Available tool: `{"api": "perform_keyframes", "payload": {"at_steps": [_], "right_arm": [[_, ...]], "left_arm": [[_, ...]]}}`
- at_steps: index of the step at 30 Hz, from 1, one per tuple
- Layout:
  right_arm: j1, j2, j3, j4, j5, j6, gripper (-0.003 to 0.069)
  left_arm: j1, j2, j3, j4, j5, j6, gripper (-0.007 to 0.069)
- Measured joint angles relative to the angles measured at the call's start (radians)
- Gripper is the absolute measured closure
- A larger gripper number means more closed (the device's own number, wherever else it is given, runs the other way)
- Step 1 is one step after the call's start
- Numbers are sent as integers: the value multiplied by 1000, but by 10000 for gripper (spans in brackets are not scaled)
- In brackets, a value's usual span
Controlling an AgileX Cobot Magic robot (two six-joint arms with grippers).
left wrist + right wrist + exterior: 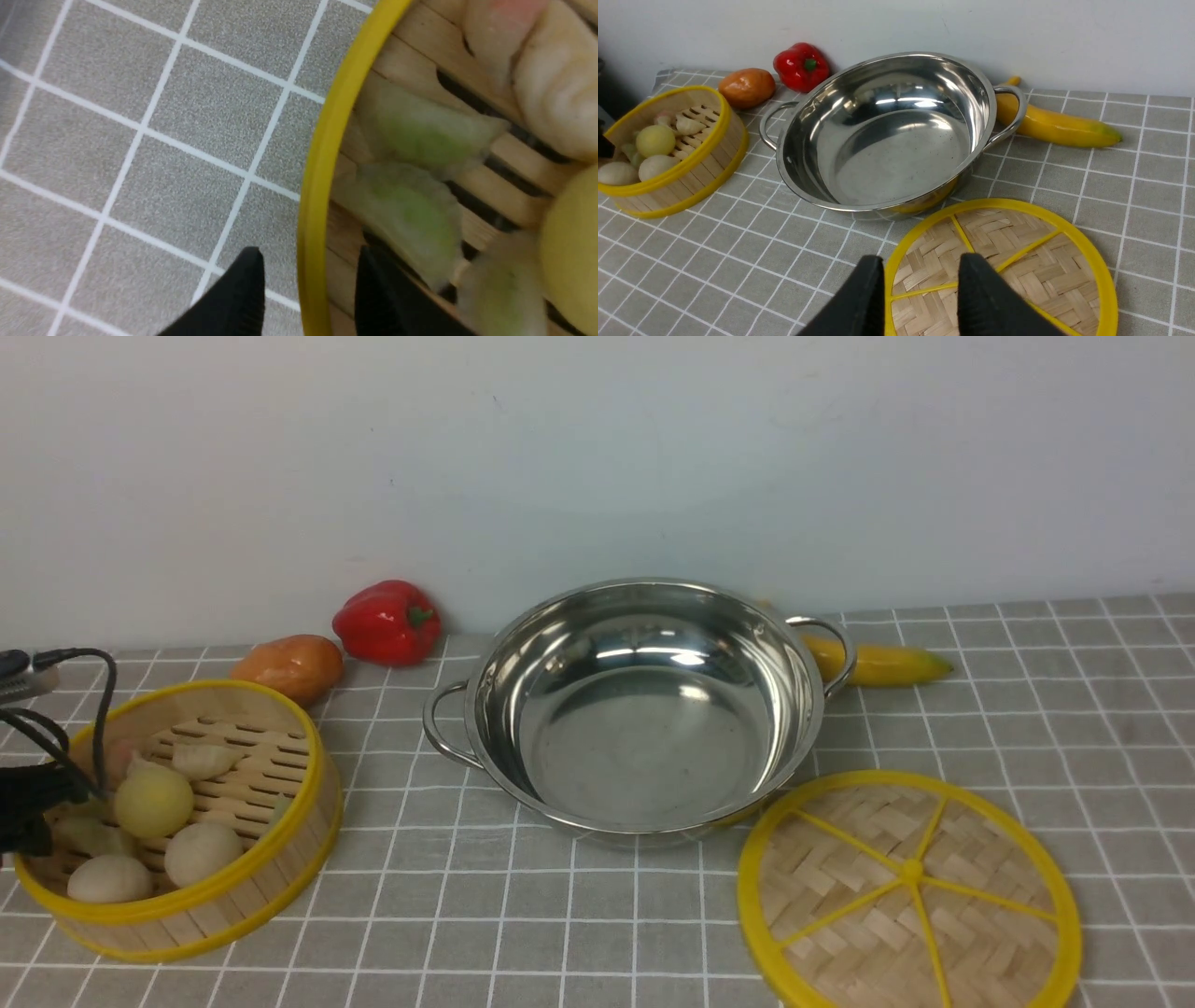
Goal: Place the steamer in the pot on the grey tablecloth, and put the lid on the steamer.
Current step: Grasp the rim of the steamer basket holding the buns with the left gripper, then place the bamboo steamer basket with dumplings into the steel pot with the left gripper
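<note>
Both jaw pairs are parted. The steamer is straddled at its rim by the left jaws, ungrasped; the lid lies below the right jaws. Closure on that rim is needed next.

Steamer left of pot, lid before its right side, all on tablecloth

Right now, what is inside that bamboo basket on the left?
The steamer holds pale toy buns, one yellowish, and greenish dumplings on a slatted floor. The left fingers and cable cover part of its left side, so anything there is hidden.
</note>
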Motion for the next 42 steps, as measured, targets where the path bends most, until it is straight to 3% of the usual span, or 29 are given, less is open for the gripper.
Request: {"api": "perform_keyframes", "payload": {"at_steps": [3,4,7,17,22,27,34,38,42], "right_arm": [[0,0,0,14,0,0,417],[0,0,0,27,0,0,417],[0,0,0,43,1,2,417],[0,0,0,73,5,2,417],[0,0,0,73,5,2,417],[0,0,0,78,7,2,417],[0,0,0,84,13,3,417],[0,0,0,85,28,3,417],[0,0,0,86,40,3,417]], "left_arm": [[0,25,0,-1,-19,-1,407],[0,36,0,-7,-24,-12,491],[-1,36,-16,-14,-17,-24,594],[-1,-72,-262,20,262,16,592],[-18,-99,-448,-124,444,114,592],[-170,-97,-521,-238,492,201,592],[-597,55,-642,-228,405,117,592],[-696,178,-748,-168,398,53,592],[-732,270,-837,-118,403,6,592]]}}
